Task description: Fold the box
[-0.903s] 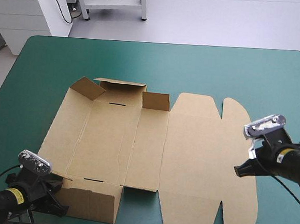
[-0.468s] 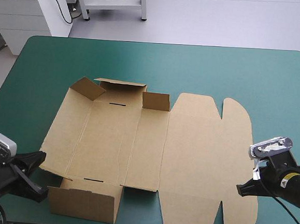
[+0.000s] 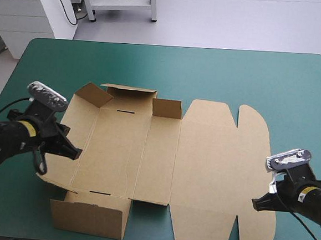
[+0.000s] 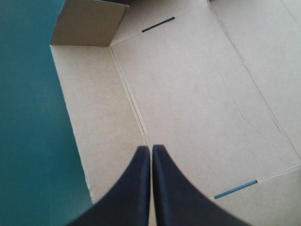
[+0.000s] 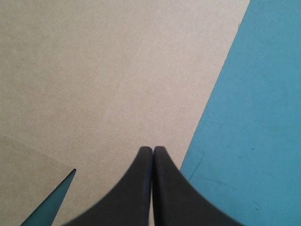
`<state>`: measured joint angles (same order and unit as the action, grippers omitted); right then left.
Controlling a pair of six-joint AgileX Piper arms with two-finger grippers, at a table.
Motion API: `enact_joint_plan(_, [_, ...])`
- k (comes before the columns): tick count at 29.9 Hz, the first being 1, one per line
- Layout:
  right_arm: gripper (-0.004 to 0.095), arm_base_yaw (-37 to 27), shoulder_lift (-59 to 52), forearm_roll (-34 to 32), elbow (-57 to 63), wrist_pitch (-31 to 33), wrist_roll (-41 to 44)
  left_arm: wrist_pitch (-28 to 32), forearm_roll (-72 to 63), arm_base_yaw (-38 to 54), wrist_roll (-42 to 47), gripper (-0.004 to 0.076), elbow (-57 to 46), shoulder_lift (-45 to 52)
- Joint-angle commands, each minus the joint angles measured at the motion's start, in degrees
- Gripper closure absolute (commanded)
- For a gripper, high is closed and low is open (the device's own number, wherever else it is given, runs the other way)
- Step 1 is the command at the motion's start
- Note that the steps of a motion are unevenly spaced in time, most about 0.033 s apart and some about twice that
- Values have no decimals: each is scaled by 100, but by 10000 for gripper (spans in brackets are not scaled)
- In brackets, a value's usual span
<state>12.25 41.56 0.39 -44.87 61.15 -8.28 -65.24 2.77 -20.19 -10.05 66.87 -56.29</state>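
Fingers (image 4: 138, 183) are seen pressed together and empty on both arms. Across the teal-green tabletop (image 3: 236, 76) the brown box (image 3: 201, 167) is spread mostly flat, its far flaps (image 3: 128, 93) and near-left wall (image 3: 88, 220) raised. The left gripper (image 3: 78, 153) is held over its left panel, the right gripper (image 3: 254, 204) at its right edge.

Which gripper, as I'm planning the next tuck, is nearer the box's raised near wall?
Left. The left gripper is over the box's left panel, just beyond the raised near wall; the right gripper is at the lid's right edge.
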Motion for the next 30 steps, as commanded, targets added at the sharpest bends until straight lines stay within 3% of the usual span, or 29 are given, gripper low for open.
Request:
enact_joint_plan(1, [927, -44, -37, -39, 15, -319, 27, 435, 31, -33, -54, 708, 222, -495])
enact_joint_plan(4, [927, -44, -37, -39, 124, -319, 42, 485, -26, 34, -210, 707, 226, -889])
enact_joint_plan(8, [927, -44, -37, -39, 148, -419, 42, 449, -1279, 596, -1245, 707, 226, -1152])
enact_joint_plan(12, [927, -44, -37, -3, 184, -487, 42, 116, -2810, 1869, -2318, 707, 235, -1247])
enact_joint_plan(17, [927, -44, -37, -39, 184, -626, 19, -738, -3849, 3648, -3178, 707, 235, -1256])
enact_joint_plan(24, [927, -44, -37, -39, 184, -683, -3, -868, -4332, 5724, -3304, 707, 224, -1245])
enact_joint_plan(30, [927, -44, -37, 7, 184, -694, -27, -601, -3898, 6131, -3329, 715, 224, -1264])
